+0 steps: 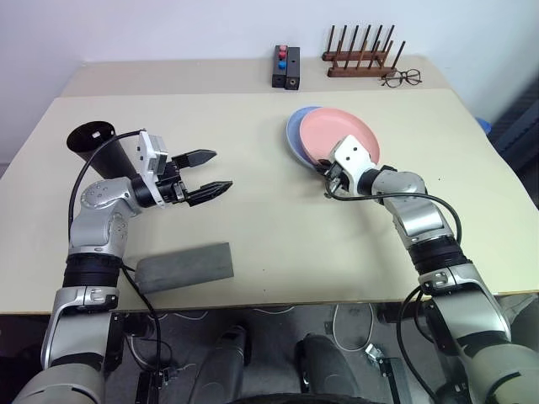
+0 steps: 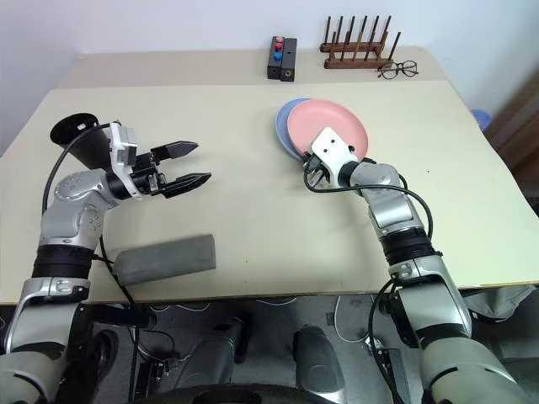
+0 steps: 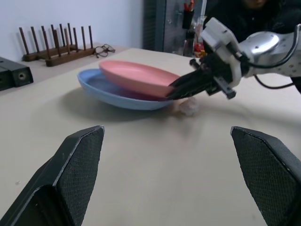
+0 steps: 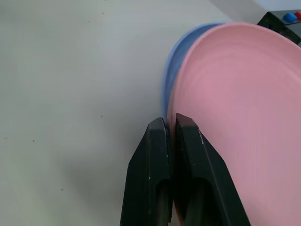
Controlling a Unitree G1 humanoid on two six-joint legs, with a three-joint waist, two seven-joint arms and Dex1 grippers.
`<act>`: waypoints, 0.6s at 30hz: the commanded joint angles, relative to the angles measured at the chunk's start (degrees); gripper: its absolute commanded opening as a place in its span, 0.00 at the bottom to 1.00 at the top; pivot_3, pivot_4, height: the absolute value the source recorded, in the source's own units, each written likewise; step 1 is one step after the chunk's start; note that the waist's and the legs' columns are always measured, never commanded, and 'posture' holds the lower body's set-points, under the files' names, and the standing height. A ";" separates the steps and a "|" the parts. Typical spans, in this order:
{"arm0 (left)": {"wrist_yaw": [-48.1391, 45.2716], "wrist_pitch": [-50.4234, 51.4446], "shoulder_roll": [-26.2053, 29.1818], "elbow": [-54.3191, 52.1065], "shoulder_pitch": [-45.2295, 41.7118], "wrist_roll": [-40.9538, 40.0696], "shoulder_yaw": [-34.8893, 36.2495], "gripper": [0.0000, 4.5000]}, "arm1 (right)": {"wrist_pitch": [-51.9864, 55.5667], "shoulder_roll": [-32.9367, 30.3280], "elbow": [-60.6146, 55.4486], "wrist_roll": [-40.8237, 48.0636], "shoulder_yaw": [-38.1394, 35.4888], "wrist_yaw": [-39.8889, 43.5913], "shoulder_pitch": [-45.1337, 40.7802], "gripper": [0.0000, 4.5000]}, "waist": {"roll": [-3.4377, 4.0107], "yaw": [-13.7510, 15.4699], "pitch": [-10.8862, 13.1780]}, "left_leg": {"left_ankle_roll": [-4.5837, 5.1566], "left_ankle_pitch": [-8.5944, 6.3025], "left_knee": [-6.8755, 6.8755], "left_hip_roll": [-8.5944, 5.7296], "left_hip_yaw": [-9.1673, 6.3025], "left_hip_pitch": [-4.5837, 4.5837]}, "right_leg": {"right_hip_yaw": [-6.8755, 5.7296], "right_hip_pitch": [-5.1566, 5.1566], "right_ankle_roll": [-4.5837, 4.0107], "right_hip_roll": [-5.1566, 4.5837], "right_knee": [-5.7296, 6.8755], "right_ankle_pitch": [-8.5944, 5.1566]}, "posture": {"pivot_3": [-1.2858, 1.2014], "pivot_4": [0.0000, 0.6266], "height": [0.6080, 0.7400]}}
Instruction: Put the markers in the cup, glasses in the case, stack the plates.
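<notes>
Right pincer is sitting clenched, fingers pressed together, tips at the near rim of the pink plate. From the left wrist view the closed tips look to be nipping that rim.

Pink plate is held by its rim in the right pincer, tilted over the blue plate, shifted a bit to the robot's right, so a blue crescent is showing on the left side. Only the blue one is resting on the worktop.

Left pincer is hanging released, fingers spread wide, nothing between them, pointing roughly level toward the plates and well apart from them.

Taking the plates as the landmark:
- Black cup is sitting far off to the robot's left of the plates, just behind the left arm, mouth tipped toward the camera.
- Grey case is lying closed, left of the plates and nearer the robot, close to the front edge of the worktop.
- Small black box with red and blue buttons is sitting beyond the plates, toward the wall.
- Wooden rack is standing beyond the plates too, to the right of the box, with clear-lens spectacles just beside it.
</notes>
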 commanded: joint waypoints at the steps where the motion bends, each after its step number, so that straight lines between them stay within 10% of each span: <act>1: 1.16 1.21 0.29 -3.58 -0.48 -1.28 1.23 1.00 | -1.04 2.02 -0.37 3.58 -2.83 1.63 -3.64 0.22 | 0.00 -0.12 0.00 | -0.01 0.01 -0.01 0.00 -0.01 0.00 | 0.00 0.00 0.00 0.01 0.00 0.00 | 0.52 0.24 0.98; 8: 3.58 4.68 -0.29 -8.00 -1.51 -1.67 0.37 1.00 | -2.02 1.88 -2.91 4.40 -4.40 1.37 -3.79 0.96 | 0.00 0.55 0.00 | -0.01 0.00 0.01 -0.03 -0.02 0.00 | -0.01 0.01 0.01 -0.01 0.00 0.01 | 0.52 0.24 0.98; 18: 0.66 12.80 1.40 -14.22 -0.40 -5.17 -0.91 1.00 | 13.25 -7.67 -12.94 8.99 -9.54 5.03 3.78 0.96 | 0.01 0.60 0.00 | 0.00 0.00 0.00 -0.03 -0.01 0.00 | 0.00 0.01 0.00 -0.03 0.00 0.00 | 0.52 0.24 0.98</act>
